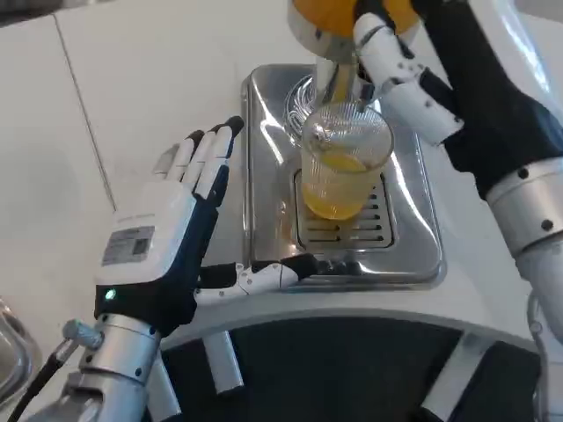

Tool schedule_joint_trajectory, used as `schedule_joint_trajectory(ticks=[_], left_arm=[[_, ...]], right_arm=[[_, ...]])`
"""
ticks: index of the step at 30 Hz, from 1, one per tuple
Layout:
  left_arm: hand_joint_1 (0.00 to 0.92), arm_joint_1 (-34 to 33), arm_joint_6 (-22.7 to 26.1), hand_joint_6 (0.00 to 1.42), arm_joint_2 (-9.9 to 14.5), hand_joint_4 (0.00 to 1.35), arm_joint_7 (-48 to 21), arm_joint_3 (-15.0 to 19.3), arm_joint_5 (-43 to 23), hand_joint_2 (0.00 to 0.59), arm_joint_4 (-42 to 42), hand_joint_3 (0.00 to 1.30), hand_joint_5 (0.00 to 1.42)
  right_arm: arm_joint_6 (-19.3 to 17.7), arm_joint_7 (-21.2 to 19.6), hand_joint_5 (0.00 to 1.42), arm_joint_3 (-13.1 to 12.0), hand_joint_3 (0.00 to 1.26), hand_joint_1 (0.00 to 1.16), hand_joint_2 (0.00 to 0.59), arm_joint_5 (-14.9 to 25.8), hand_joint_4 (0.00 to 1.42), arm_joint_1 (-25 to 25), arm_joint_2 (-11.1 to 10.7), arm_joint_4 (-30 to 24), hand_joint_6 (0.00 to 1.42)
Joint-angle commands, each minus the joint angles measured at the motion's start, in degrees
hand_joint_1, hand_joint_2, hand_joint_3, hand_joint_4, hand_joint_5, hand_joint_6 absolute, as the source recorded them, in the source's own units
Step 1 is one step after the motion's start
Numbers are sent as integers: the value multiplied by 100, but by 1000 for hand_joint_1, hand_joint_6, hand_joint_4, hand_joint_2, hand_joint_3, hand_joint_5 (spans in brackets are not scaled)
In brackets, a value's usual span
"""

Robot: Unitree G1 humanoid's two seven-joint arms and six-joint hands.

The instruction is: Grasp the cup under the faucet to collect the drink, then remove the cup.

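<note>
Judging from the cup (345, 158), we are past the midpoint: it stands on the slotted grille of the steel drip tray (264, 176), under the faucet (332, 75), and is about half full of orange drink. What remains is to stop the flow, take hold and draw the cup away. Our left hand (176, 237) lies just left of the cup, apart from it, fingers spread wide and holding nothing, thumb along the tray's near edge. Our right hand (400, 70) reaches up beside the faucet, behind and right of the cup; whether it grips a lever we cannot tell. The tray's raised rim bounds the cup; the white desk (114, 105) left of the left hand offers open room.
</note>
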Motion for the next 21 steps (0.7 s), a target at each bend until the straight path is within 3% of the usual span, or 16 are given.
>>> schedule_joint_trajectory(ticks=[1, 9, 15, 18, 21], left_arm=[[186, -36, -91, 26, 5, 0, 76, -82, -14, 22, 94, 0, 0], [182, -56, -103, 26, -15, 0, 84, -130, -14, 23, 144, 0, 0], [175, -100, -126, 26, -57, 0, 111, -180, -33, 24, 198, 0, 0], [161, -154, -151, 36, -75, 0, 128, -195, -55, 27, 247, 0, 0], [159, -261, -169, 38, -115, 0, 133, -224, -91, 27, 338, 0, 1]], right_arm=[[-181, -238, 0, -160, 0, 123, 563, 421, 0, 413, 31, -175, 1], [-445, -253, 0, -309, 0, 131, 557, 1089, 0, 1323, -156, -613, 1], [-631, -306, 0, -453, 0, 146, 550, 1353, 0, 2040, -274, -1006, 12], [-808, -283, 0, -563, 1, 149, 549, 1396, 0, 2293, -468, -1149, 13], [-1212, -166, 0, -778, 3, 152, 549, 1388, 0, 2657, -895, -1295, 14]])
